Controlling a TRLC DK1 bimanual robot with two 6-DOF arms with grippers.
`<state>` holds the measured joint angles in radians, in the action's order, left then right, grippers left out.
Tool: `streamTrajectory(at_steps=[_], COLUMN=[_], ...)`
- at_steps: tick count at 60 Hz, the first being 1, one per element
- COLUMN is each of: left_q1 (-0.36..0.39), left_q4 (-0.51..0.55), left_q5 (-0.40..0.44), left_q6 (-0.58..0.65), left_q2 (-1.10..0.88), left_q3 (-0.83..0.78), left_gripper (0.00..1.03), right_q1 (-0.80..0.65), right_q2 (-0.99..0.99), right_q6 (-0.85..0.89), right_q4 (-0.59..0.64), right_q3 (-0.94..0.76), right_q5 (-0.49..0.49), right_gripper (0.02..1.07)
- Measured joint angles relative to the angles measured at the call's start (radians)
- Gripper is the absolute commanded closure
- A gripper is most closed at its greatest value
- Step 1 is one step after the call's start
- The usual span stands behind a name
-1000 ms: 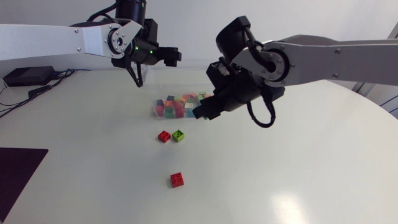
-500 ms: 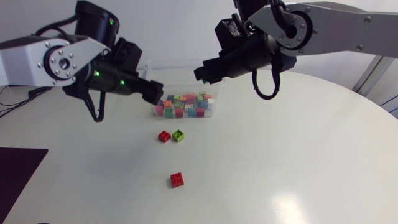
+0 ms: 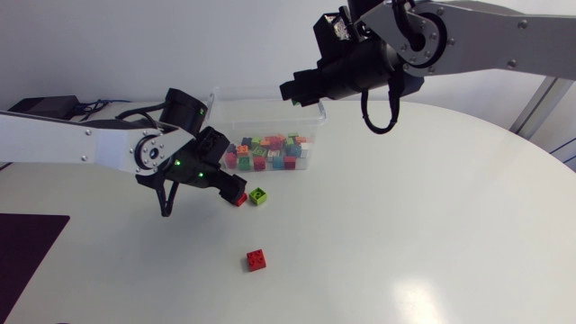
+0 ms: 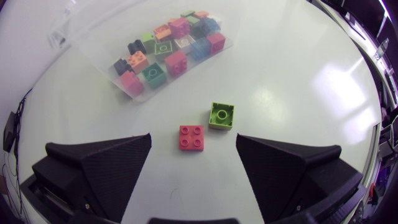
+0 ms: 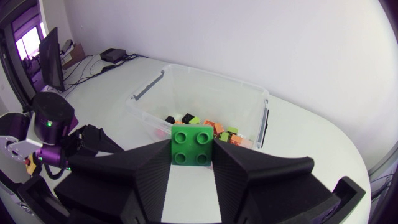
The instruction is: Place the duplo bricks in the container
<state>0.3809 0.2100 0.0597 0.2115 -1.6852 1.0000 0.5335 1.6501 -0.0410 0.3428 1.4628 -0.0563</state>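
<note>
A clear container (image 3: 270, 101) holding several coloured bricks stands at the back middle of the table. In front of it lie a red brick (image 4: 192, 137) and a lime brick (image 4: 222, 116) side by side. My left gripper (image 4: 193, 163) hovers open just above them, with the red brick (image 3: 239, 199) between its fingers and untouched. The lime brick (image 3: 258, 195) lies just beside it. A second red brick (image 3: 256, 260) lies alone nearer the front. My right gripper (image 3: 291, 90) hangs high at the container's near side, shut on a green brick (image 5: 193, 146).
The container's (image 5: 205, 87) open top lies ahead of and below the right gripper (image 5: 193, 164). In the left wrist view the container (image 4: 93, 43) is a short way ahead of the fingers. A dark mat (image 3: 22, 247) lies at the table's left edge.
My left arm came down from above the container to the red and lime bricks, its gripper opening. My right arm rose and moved back towards the container with the green brick.
</note>
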Motion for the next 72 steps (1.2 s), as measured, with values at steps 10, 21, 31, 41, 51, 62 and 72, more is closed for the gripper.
streamTrajectory(at_steps=[10,21,31,41,51,62,72], left_q1=[-0.013,-0.026,-0.027,-0.034,-0.052,-0.056,-0.056], left_q4=[-0.019,-0.023,-0.054,-0.072,-0.074,-0.063,-0.043], left_q5=[0.045,0.049,0.053,0.059,0.097,0.119,0.125], left_q6=[0.038,0.076,0.082,0.085,0.092,0.104,0.113], left_q2=[-0.087,-0.161,-0.217,-0.253,-0.274,-0.285,-0.287], left_q3=[0.002,0.022,0.049,0.08,0.106,0.117,0.123], left_gripper=[0.12,0.12,0.12,0.22,0.47,0.82,0.89], right_q1=[0.0,0.0,-0.005,-0.014,-0.019,-0.028,-0.032], right_q2=[0.016,0.045,0.071,0.098,0.134,0.173,0.202], right_q6=[-0.001,-0.001,-0.003,-0.004,-0.004,-0.004,-0.004], right_q4=[-0.01,-0.01,-0.033,-0.067,-0.086,-0.128,-0.145], right_q3=[0.017,0.053,0.064,0.068,0.091,0.12,0.126], right_q5=[-0.001,-0.004,-0.014,-0.019,-0.019,-0.019,-0.019], right_gripper=[0.85,0.85,0.85,0.85,0.83,0.83,0.83])
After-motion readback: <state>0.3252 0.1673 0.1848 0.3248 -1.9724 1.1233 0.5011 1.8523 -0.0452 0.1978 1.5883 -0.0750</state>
